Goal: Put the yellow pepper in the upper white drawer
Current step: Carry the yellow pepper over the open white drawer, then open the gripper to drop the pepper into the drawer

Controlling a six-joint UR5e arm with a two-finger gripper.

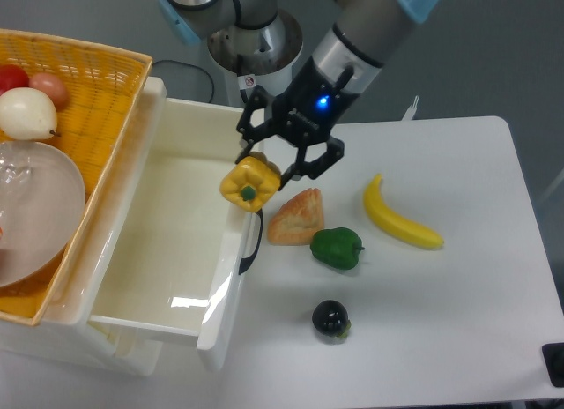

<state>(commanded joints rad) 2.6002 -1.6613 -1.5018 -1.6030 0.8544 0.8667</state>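
Bright even light, drawer (pixel 181 250) glare, sharp focus

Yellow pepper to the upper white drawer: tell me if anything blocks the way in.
Nothing visible does. The claw holds the yellow pepper right over the front wall of the upper white drawer, and the drawer is pulled open with a bare interior. The pastry and green pepper lie outside on the table.

A robotics lab: an industrial arm (pixel 352 39) mounted at a plain white table (pixel 458 277).
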